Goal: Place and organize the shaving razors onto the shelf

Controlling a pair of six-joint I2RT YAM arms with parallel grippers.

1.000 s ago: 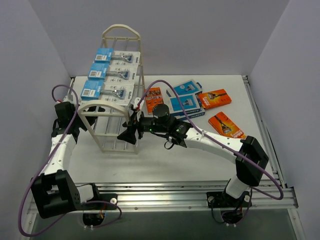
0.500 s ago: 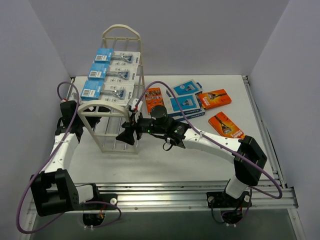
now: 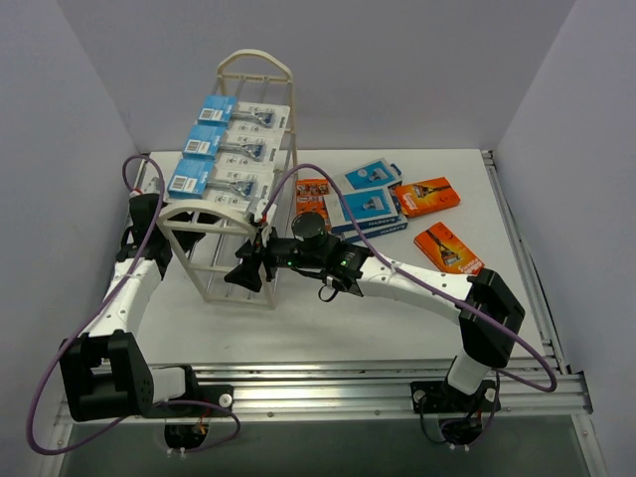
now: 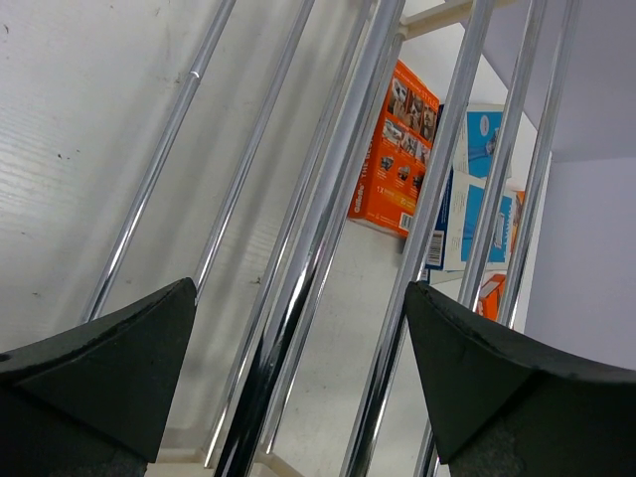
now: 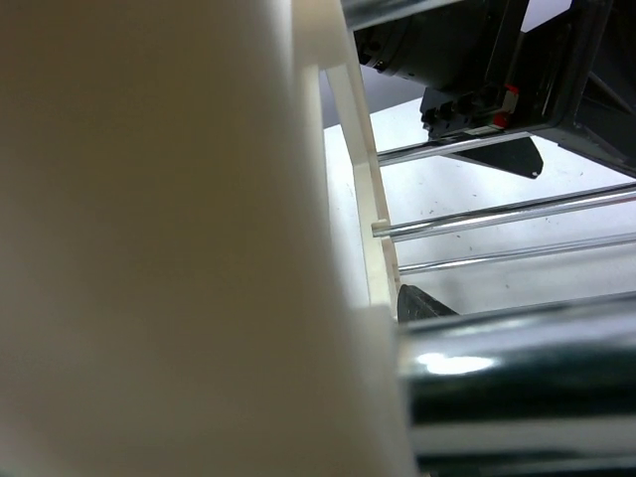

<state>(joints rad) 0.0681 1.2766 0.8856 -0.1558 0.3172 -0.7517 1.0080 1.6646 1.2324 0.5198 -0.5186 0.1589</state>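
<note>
Clamps the near end frame of the shelf [image 3: 207, 217] in the right jaws. Straddles its rods with the left jaws spread wide, closing on nothing. Finds the far arch swung rightward since a second ago, with three razor cards [image 3: 238, 149] riding on top. Looks like repositioning, not stocking: other razor boxes [image 3: 373, 204] wait on the tabletop [image 3: 328, 318].

White tabletop [image 3: 298, 328], lightly scuffed. Plain pale lavender-grey walls [image 3: 397, 70] close it in at 9, 12 and 3 o'clock. Aluminium rail [image 3: 348, 383] runs along the 6 o'clock edge, with a thinner strip at 3 o'clock. Light is soft and even, shadows faint.
</note>
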